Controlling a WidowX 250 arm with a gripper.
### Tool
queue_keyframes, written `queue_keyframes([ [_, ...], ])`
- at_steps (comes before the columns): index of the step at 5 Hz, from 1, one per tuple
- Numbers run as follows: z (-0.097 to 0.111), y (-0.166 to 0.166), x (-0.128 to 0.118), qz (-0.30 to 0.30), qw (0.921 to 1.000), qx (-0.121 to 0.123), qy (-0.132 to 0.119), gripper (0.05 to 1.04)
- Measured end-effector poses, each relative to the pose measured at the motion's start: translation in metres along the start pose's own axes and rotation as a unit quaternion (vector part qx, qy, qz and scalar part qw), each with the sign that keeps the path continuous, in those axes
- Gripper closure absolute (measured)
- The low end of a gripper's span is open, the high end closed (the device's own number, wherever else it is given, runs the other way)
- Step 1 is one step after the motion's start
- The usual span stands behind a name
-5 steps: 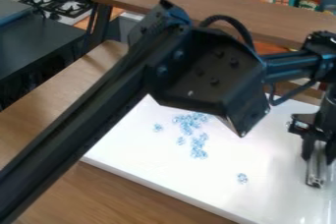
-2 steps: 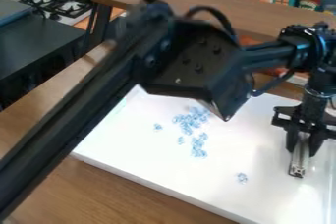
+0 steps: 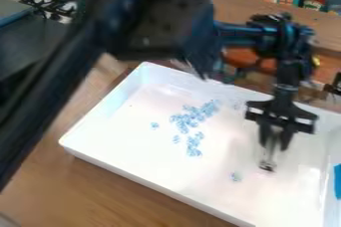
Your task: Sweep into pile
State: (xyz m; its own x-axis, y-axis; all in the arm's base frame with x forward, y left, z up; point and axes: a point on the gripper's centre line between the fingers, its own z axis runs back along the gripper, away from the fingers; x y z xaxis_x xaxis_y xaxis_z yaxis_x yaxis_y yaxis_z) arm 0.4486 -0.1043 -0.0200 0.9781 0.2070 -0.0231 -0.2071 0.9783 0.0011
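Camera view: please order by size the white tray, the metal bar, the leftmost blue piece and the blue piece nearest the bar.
White tray
Metal bar
Leftmost blue piece and blue piece nearest the bar: too alike to rank

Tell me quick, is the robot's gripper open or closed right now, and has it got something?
Gripper: closed on a silvery bar, which points down over the white tray.
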Motion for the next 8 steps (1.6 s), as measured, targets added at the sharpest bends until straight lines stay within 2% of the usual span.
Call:
queue_keyframes([
  [1, 0.000, 0.029, 0.004, 0.011, 0.9999, 0.002, 0.002, 0.697],
  [2, -0.001, 0.041, 0.007, 0.005, 0.9999, 0.012, 0.001, 0.697],
  [3, 0.000, 0.064, 0.013, 0.011, 0.9992, 0.038, -0.008, 0.697],
  [4, 0.003, 0.116, 0.021, 0.034, 0.9967, 0.073, -0.015, 0.697],
  [5, 0.004, 0.136, 0.018, 0.023, 0.9937, 0.109, 0.001, 0.697],
  [6, 0.008, 0.151, 0.017, 0.012, 0.9877, 0.156, 0.007, 0.697],
  [7, 0.009, 0.160, 0.019, 0.012, 0.9834, 0.181, -0.007, 0.697],
  [8, 0.036, 0.138, 0.006, 0.008, 0.9905, 0.136, -0.023, 0.697],
])
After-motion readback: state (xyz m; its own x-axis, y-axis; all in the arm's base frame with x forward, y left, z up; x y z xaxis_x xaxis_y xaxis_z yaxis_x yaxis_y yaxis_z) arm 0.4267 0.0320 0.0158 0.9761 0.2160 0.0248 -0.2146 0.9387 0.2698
